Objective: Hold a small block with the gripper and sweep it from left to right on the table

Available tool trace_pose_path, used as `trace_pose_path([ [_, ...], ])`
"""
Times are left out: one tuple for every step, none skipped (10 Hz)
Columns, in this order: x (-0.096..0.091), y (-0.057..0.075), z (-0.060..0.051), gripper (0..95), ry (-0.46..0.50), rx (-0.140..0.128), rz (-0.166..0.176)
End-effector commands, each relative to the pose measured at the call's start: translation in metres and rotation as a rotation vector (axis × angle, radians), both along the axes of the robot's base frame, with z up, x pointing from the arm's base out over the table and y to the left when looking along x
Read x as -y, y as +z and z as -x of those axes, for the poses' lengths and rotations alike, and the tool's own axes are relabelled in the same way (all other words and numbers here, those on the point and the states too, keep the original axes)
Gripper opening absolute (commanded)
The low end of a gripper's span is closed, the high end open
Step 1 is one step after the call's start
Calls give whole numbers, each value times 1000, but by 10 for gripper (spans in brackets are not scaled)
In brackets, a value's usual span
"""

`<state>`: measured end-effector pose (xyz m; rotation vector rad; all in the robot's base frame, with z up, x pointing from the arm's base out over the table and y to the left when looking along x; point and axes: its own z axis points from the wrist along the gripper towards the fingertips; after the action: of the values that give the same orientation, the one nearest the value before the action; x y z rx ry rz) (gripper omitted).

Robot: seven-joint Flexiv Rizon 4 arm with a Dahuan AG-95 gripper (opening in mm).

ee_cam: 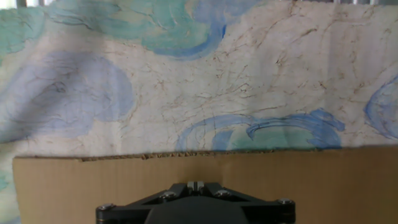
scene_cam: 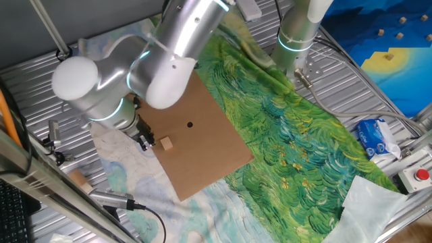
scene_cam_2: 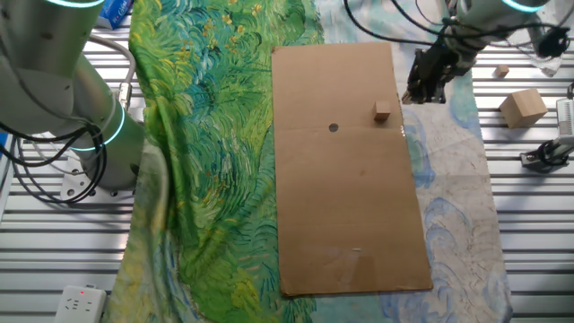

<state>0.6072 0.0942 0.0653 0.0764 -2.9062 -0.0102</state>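
Small block (scene_cam_2: 383, 110) sits free on cardboard (scene_cam_2: 350, 170), just beside gripper (scene_cam_2: 420, 90). Jaws hold nothing; they are pressed together. Block probably light, rigid, slide-prone: pinch opposite flat faces, low.

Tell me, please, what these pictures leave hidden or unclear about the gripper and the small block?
- Gripper opening: dark and small in both fixed views; fingertips show closed together at the hand view's lower edge.
- Small block: outside the hand view, which shows only cardboard and cloth.
- Gripper-block gap: too small to judge in one fixed view.
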Motion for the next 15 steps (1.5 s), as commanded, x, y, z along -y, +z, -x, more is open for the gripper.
trace_pose_path([
  [-2,-11,13,0,-18,76,-14],
  [-2,-11,13,0,-19,80,-14],
  [-2,-10,14,0,-23,90,-18],
  [-3,-4,18,0,-23,97,-20],
  [-4,-3,22,0,-23,98,-18],
  [-4,-5,23,0,-24,97,-19],
  [-4,-9,24,0,-23,98,-22],
  [-5,-12,26,0,-19,98,-29],
  [-6,-14,29,0,-20,97,-31],
  [-6,-14,29,0,-21,97,-31],
  [-6,-14,29,0,-29,98,-31],
  [-6,-14,29,0,-28,98,-31],
  [-6,-14,29,190,-25,98,-30],
  [-6,-14,29,190,-25,97,-28],
  [-6,-14,29,190,-25,95,-29],
])
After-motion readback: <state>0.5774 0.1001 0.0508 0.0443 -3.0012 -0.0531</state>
